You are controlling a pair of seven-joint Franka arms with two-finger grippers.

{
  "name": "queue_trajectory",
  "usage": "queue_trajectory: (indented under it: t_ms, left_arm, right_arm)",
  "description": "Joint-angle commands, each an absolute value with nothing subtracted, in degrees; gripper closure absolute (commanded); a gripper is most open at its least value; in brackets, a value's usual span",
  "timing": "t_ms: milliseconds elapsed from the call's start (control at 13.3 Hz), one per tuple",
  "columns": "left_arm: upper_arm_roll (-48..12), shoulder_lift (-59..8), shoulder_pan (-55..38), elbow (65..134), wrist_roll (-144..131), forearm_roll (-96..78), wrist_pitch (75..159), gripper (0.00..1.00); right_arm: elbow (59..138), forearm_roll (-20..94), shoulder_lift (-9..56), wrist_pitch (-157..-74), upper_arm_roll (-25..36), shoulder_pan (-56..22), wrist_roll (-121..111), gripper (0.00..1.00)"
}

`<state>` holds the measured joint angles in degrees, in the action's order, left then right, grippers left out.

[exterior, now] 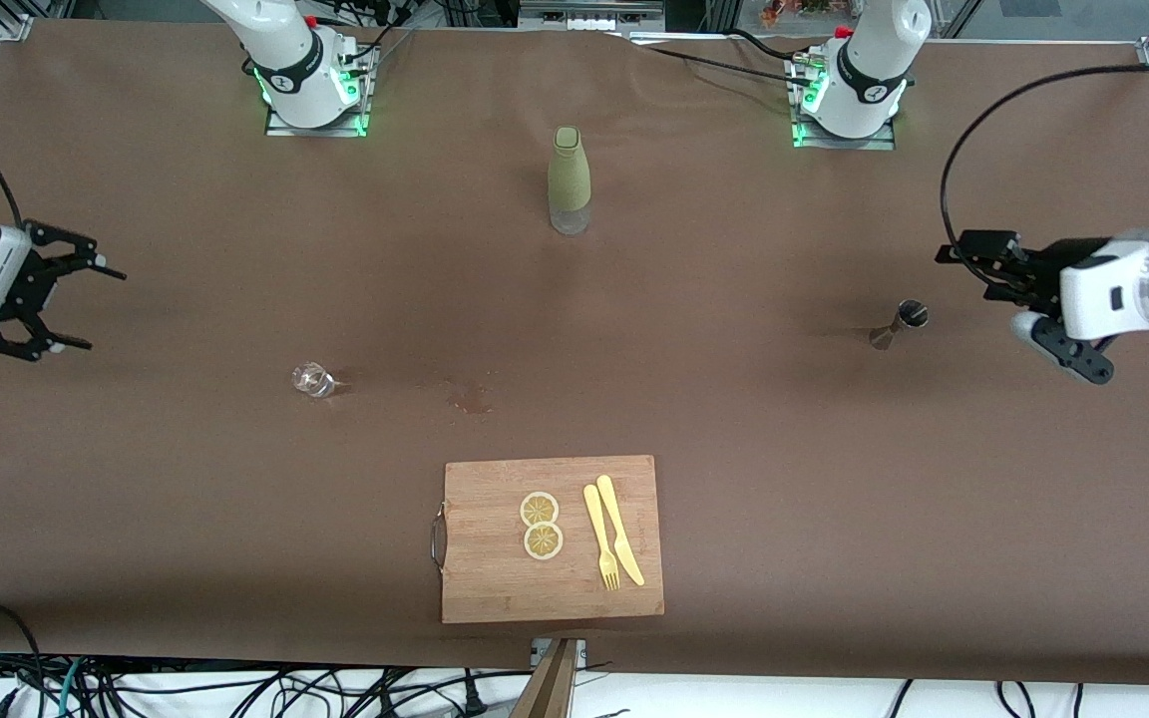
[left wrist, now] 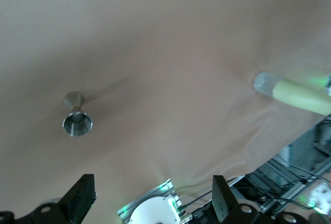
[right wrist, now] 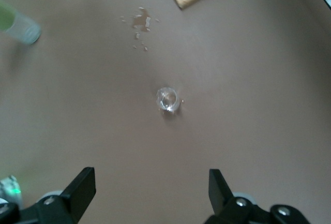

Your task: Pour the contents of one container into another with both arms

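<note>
Right gripper (exterior: 86, 304) spread wide, empty, at its table end; left gripper (exterior: 1018, 309) wide too, beside the jigger (exterior: 900, 325).
Your glass tumbler (exterior: 312, 380) stands alone near a spill (exterior: 470, 397), probably liquid.

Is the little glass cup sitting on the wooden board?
No, the glass tumbler stands on the brown table, apart from the cutting board.

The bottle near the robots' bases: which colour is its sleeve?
Pale olive green on the bottle, with a clear base; the front view shows it best.
</note>
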<state>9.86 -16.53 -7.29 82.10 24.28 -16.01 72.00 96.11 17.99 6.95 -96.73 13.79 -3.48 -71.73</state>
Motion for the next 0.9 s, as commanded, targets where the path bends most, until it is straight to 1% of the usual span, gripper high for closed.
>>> queue_trajectory:
  t_ms: [0,150,225,301,451,601,751,827]
  left_arm:
    - [6.25,-13.18,-8.17,79.39,21.71,-6.89,71.89,0.0]
    - [5.8,-12.05,-8.17,78.05,21.88,-6.24,72.07,0.0]
    - [6.15,-11.95,-8.17,77.35,21.88,-6.24,73.2,0.0]
    - [6.41,-11.95,-8.0,75.78,21.71,-5.81,74.69,0.0]
    - [6.5,-11.87,-7.82,73.14,21.53,-3.27,75.24,0.0]
    - [6.24,-11.25,-7.91,72.6,17.79,-1.32,75.06,0.0]
    - [5.89,-10.73,-7.91,72.51,7.95,-2.1,74.71,0.0]
    - [4.93,-10.55,-7.91,72.51,5.21,-2.11,74.71,0.0]
  right_arm:
    - [101.33,11.1,-0.69,-98.62,10.12,-3.95,-55.08,0.02]
    - [103.0,6.01,-4.2,-97.83,7.75,-5.0,-42.87,0.02]
    - [103.27,3.71,-5.7,-96.17,6.6,-5.88,-36.28,0.01]
    - [103.18,2.56,-6.93,-93.02,6.16,-7.11,-29.69,0.01]
    - [103.18,0.88,-8.52,-90.71,6.06,-9.83,-21.04,0.01]
    - [103.18,0.27,-8.61,-90.53,6.06,-9.84,-21.09,0.01]
    - [103.18,-0.09,-8.53,-90.7,6.33,-9.84,-22.23,0.01]
    - [103.18,-0.09,-8.61,-90.88,6.33,-9.76,-21.71,0.01]
